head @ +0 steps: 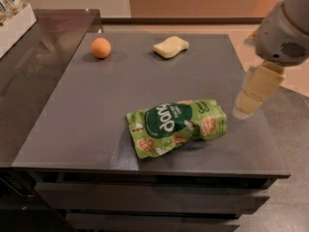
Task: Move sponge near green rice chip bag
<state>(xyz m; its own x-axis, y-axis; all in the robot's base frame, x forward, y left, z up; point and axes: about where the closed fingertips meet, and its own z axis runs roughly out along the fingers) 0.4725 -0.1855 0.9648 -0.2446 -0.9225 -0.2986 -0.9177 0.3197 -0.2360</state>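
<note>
The pale yellow sponge (170,47) lies near the far edge of the grey table (96,105). The green rice chip bag (177,124) lies on its side near the table's front edge. My gripper (251,98) hangs at the right, above the table's right edge, just right of the bag and far from the sponge. It holds nothing that I can see.
A round orange fruit (101,48) sits at the far left of the table. A darker counter (43,42) adjoins the left side, with a white box of packets (12,13) on it. Floor lies beyond the right edge.
</note>
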